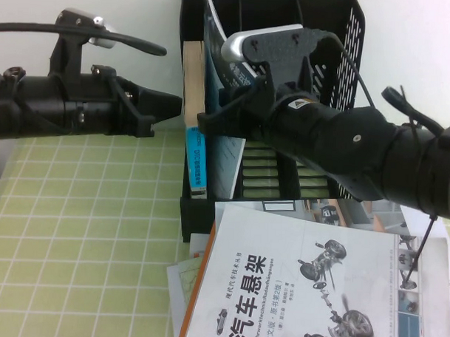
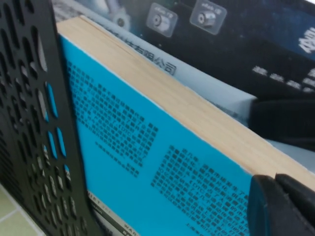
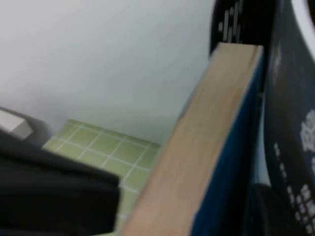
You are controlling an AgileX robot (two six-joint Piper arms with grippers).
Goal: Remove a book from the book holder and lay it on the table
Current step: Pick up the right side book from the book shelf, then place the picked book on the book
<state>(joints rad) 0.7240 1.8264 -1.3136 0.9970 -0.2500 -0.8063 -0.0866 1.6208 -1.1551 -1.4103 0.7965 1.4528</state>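
Both grippers meet at the book holder's leftmost slots, at the table's far edge.

The book [image 1: 212,35], dark-covered, stands upright in the book holder [image 1: 340,39] just right of the thick blue-spined book [image 1: 198,164]. The right gripper [image 1: 216,118] reaches in from the right against the book's front edge; whether its fingers grip it I cannot tell. The left gripper [image 1: 172,105] points at the thick book's tan pages from the left, its fingers drawn narrow. A white car-suspension book [image 1: 302,289] lies on the table [image 1: 75,230] before the holder.
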